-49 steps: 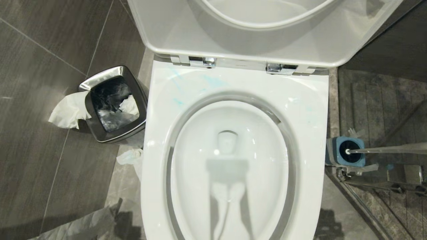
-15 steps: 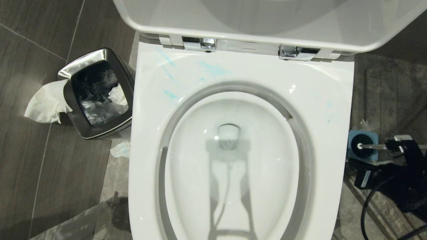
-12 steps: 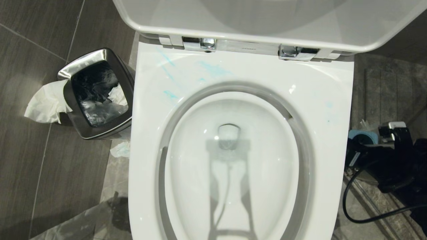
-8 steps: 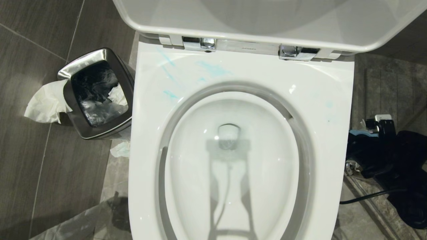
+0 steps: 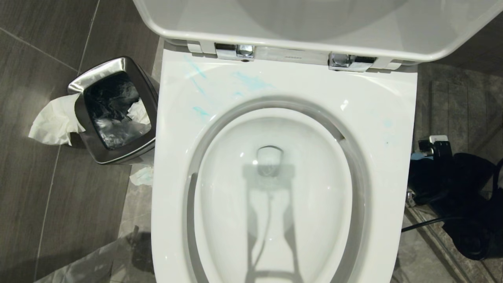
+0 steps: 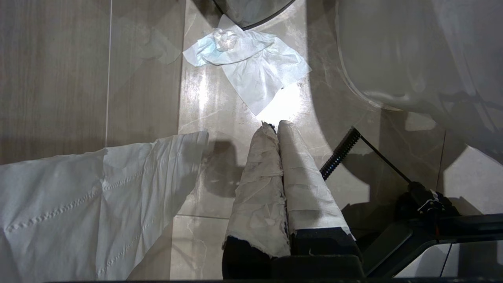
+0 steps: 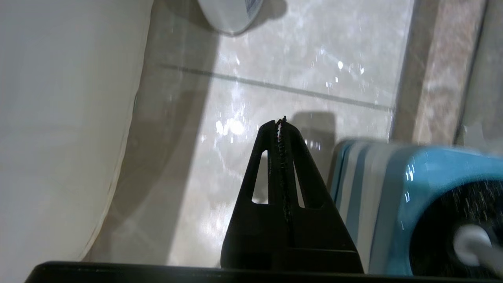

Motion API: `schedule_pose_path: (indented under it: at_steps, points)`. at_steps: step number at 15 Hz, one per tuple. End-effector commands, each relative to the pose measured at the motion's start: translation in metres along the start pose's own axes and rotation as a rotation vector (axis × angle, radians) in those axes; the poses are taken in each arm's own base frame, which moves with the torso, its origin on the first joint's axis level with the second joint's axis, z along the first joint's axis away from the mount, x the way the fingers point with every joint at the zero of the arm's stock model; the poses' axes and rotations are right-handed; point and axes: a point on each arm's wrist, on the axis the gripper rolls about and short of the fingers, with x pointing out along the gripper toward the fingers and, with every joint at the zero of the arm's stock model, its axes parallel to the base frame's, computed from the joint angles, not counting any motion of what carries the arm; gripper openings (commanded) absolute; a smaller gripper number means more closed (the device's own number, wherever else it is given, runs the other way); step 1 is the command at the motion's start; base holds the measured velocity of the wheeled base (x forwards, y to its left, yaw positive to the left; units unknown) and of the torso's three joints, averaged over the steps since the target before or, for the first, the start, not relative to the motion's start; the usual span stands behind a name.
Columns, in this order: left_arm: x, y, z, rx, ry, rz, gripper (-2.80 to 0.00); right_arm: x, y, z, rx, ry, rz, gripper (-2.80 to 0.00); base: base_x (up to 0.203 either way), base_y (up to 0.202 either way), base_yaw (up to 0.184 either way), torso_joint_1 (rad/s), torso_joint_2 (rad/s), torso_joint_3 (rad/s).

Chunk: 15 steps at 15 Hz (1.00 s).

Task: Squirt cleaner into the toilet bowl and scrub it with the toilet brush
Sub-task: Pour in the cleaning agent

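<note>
The toilet bowl point(image 5: 377, 118) fills the head view, white, with seat and lid raised. Thin turquoise smears of cleaner point(image 5: 251, 81) lie on its back rim. My right arm point(image 5: 456, 184) hangs low beside the bowl's right side and covers most of the blue brush holder point(image 5: 418, 156). In the right wrist view my right gripper point(image 7: 279, 122) is shut and empty, close beside the holder point(image 7: 377, 188). The white toilet brush handle point(image 7: 469, 241) sits in the holder's black hole. My left gripper point(image 6: 275, 125), its fingers wrapped in pale paper, is shut and points at the floor.
A steel waste bin point(image 5: 84, 84) stands left of the toilet with tissue point(image 5: 53, 122) hanging over its side. Crumpled tissue point(image 6: 251, 67) and a large paper sheet point(image 6: 78, 204) lie on the floor tiles. A dark cable point(image 5: 424, 224) trails by the right arm.
My right arm has come further in from the right and moved up over the brush holder, hiding the holder and the handle in the head view. Early on, the camera moved closer.
</note>
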Motion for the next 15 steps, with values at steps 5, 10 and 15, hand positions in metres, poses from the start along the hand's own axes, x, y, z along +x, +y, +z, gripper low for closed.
schedule_pose_path:
  at_steps: [5, 10, 15]
  points:
    - [0.0, 0.0, 0.0, 0.0, 0.003, -0.001, -2.8, 0.021, -0.004, -0.01, -0.013, -0.014, 0.013, 0.0, 0.0, 0.0, 0.0, 0.0, 0.0, 0.0]
    - [0.0, 0.0, 0.0, 0.0, 0.003, -0.001, -2.8, 0.052, 0.0, -0.002, -0.025, -0.111, 0.053, 0.0, 0.0, 0.0, 0.0, 0.0, 0.0, 0.0]
    - [0.0, 0.0, 0.0, 0.0, 0.003, 0.0, -2.8, 0.071, 0.021, 0.002, -0.066, -0.172, 0.113, 0.0, 0.0, 0.0, 0.0, 0.0, 0.0, 0.0]
